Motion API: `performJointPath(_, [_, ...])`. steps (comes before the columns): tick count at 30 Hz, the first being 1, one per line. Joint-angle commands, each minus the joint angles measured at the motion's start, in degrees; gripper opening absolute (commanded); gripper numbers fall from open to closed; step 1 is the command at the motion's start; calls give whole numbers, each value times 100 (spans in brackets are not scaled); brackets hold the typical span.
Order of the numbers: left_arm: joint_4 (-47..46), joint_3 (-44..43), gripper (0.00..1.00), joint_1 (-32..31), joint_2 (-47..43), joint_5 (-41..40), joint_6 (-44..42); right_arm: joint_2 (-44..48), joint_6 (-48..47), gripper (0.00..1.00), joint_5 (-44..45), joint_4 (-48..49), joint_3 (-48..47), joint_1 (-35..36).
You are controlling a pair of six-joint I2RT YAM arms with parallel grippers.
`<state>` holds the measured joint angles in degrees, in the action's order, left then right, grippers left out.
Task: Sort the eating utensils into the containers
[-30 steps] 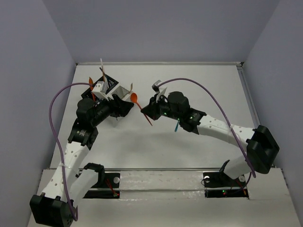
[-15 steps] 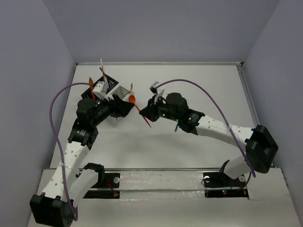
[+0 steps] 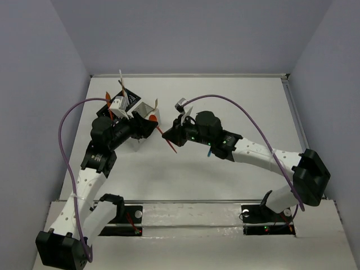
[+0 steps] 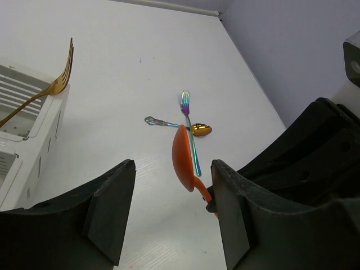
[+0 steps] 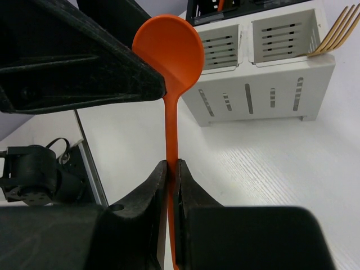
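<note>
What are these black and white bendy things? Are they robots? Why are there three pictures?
Yes, they are two robot arms bolted to a white table. Each ends in a two-finger pincer called a gripper. One picture looks down from above; the other two come from little cameras on the wrists. The right gripper pinches the handle of a round-bowled orange spoon. The left gripper is open, and the spoon shows between its fingers. Nearby stands a white slotted cutlery box holding a gold metal fork, with a black slotted box behind it. A shiny rainbow-coloured fork and a small gold spoon lie on the table.
</note>
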<state>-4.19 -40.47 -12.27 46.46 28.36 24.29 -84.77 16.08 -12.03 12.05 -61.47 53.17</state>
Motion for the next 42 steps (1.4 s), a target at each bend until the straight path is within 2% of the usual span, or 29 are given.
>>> performJointPath(1, [-390,-23,63,111,-58,99,84,154,-52,7,-106,280,-304,97])
performJointPath(11, [-416,-14,48,164,-40,187,102,83,-87,7,-142,245,-401,203])
performJointPath(16, [-416,-14,46,164,-40,196,111,136,-122,7,-142,236,-409,255])
performJointPath(20, [-408,-14,22,164,-49,161,102,180,-122,7,-150,210,-401,256])
performJointPath(22, [-390,-22,14,164,-75,100,102,189,-114,7,-168,210,-383,256])
performJointPath(26, [-373,-23,6,164,-84,47,93,224,-96,7,-177,227,-357,256])
performJointPath(31, [-337,-40,6,164,-119,-23,75,224,-52,8,-142,218,-339,308])
performJointPath(33, [-267,-75,6,164,-154,-146,14,242,-26,25,-89,166,-348,308])
performJointPath(34, [-215,-84,6,164,-181,-268,-30,259,-17,38,-63,105,-330,308])
performJointPath(38, [-56,-180,6,217,-268,-759,-153,539,-43,61,130,69,-155,308])
performJointPath(40, [40,-242,6,217,-339,-1120,-223,846,-26,67,279,60,99,308])
performJointPath(42, [93,-312,6,278,-374,-1349,-258,1084,1,68,482,78,477,308])
